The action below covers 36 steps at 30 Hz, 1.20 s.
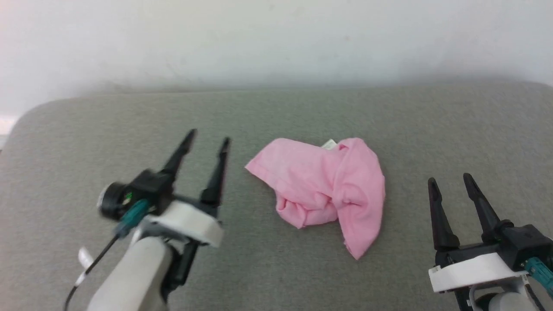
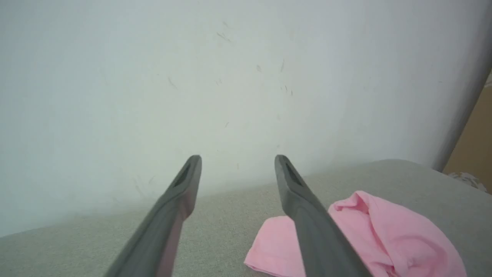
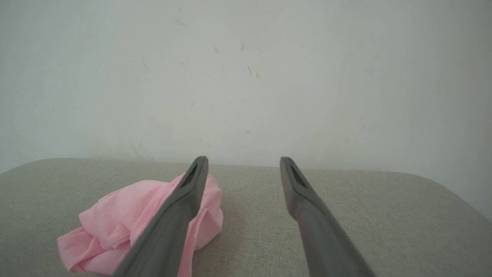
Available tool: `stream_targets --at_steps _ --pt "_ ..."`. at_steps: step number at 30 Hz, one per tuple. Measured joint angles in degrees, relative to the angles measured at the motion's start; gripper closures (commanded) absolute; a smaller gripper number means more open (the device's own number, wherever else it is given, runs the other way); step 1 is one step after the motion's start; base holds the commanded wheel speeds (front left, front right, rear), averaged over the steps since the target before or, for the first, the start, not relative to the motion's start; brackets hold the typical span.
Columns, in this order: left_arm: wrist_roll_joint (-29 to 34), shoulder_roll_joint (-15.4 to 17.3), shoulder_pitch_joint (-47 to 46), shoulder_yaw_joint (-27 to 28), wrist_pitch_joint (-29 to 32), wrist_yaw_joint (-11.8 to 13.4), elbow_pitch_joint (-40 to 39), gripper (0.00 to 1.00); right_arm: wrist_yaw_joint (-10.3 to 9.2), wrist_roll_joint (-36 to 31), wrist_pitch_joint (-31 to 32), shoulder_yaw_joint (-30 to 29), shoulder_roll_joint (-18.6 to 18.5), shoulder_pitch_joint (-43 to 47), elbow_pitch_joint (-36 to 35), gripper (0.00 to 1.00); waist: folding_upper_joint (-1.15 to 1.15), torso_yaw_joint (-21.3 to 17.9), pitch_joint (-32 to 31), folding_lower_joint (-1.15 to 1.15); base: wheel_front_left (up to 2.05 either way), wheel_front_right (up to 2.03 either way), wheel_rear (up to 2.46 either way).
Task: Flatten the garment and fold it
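A broad grey fabric cushion [image 1: 276, 108] carries the crumpled light pink cloth garment [image 1: 319, 185], bunched at its middle. Left of the garment the left gripper [image 1: 209, 136] hovers with fingers spread, empty. To its right, the right gripper [image 1: 449, 178] gapes empty too. A small white tag [image 1: 329, 144] peeks from the garment's far edge.

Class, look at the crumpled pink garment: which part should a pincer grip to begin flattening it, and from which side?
Probably the flat left corner of the garment, taken by the open left pincer from the left: it juts out as a free point toward that pincer, while the middle is bunched folds.
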Motion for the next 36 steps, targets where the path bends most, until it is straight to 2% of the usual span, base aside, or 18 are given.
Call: stream_targets --at_steps 5,8,11,15,27,30,36 --pt "2.1 0.9 10.2 7.6 0.0 3.1 -7.4 0.00 0.00 0.0 0.0 -0.1 0.0 0.9 0.2 0.00 0.00 3.4 -2.1 0.00 0.00 0.00 0.00" --pt "4.4 0.0 16.3 10.3 0.0 4.1 -10.5 0.00 0.00 0.0 0.0 0.0 0.0 1.3 0.5 0.00 0.00 5.0 -3.0 0.00 0.00 0.00 0.00" --pt "5.6 -2.4 21.7 12.5 0.0 5.1 -13.2 0.00 0.00 0.0 0.0 0.1 0.0 1.5 0.9 0.00 0.00 6.2 -3.8 -0.01 0.00 0.00 0.00" --pt "8.0 -4.6 25.3 13.3 0.0 5.0 -14.2 0.00 0.00 0.1 0.0 0.4 0.0 1.9 1.4 0.00 0.00 7.2 -4.5 -0.01 0.00 0.00 0.00" --pt "11.8 -6.7 25.9 13.8 0.0 1.5 -13.5 0.00 0.00 -1.0 0.8 1.5 0.0 1.9 3.3 0.00 0.00 7.8 -4.3 0.00 0.00 0.00 0.00" --pt "12.1 -7.6 25.9 13.8 0.0 0.9 -13.0 0.00 0.00 -1.6 8.9 2.1 0.0 1.8 6.0 0.00 0.00 8.4 -3.9 0.00 0.00 0.00 0.00" --pt "12.9 -9.6 25.5 13.8 0.0 -0.2 -11.9 0.00 -0.01 -3.0 30.2 6.3 -0.8 -0.8 8.3 0.00 0.00 9.9 -2.5 0.00 0.00 0.00 0.00"
